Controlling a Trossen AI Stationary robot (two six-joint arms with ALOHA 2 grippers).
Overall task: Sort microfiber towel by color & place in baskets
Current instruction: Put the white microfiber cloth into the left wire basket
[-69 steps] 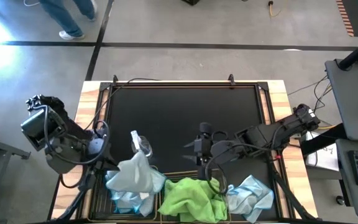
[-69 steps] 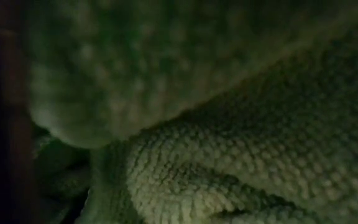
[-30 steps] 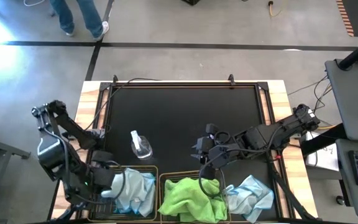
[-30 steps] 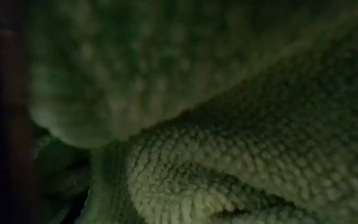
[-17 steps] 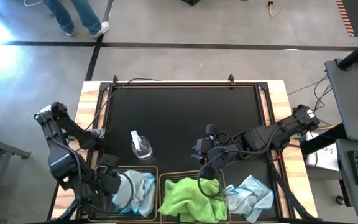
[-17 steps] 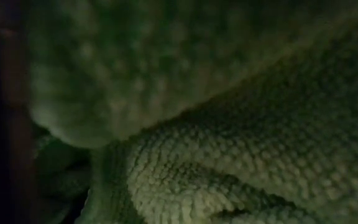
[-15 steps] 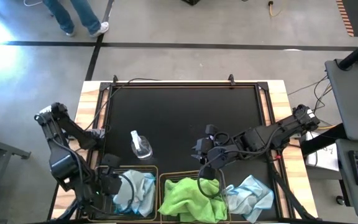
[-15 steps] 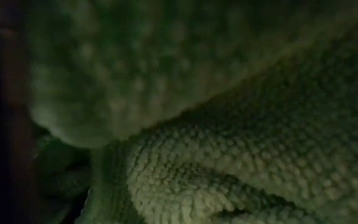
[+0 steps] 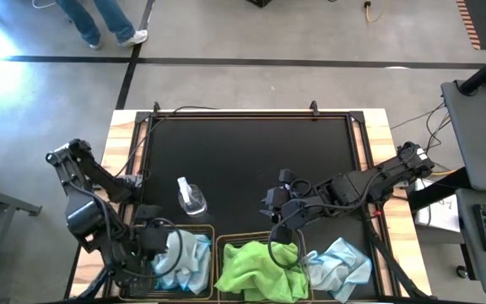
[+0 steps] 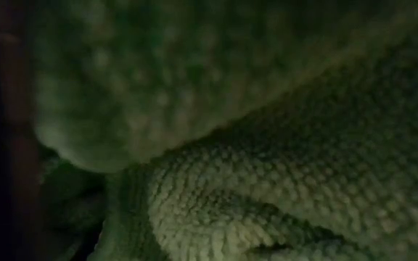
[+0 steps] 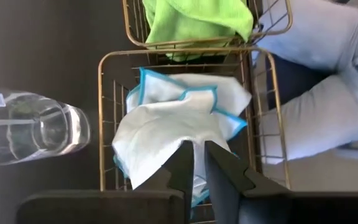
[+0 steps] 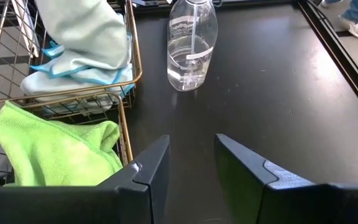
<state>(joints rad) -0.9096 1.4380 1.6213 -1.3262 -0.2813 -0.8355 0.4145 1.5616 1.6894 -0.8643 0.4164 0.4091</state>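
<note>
Now | left claw (image 11: 201, 149) right over blue towel (image 11: 173, 118) in basket (image 11: 102, 124), can't tell if gripping | right claw (image 12: 191, 146) spread, empty, green towel (image 12: 55, 149) beside it | towels look soft, light, floppy: pinch a raised fold

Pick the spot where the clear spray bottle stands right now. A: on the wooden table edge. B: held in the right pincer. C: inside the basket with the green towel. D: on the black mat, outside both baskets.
D: the spray bottle stands upright on the black mat, apart from the baskets and untouched by either arm.
</note>
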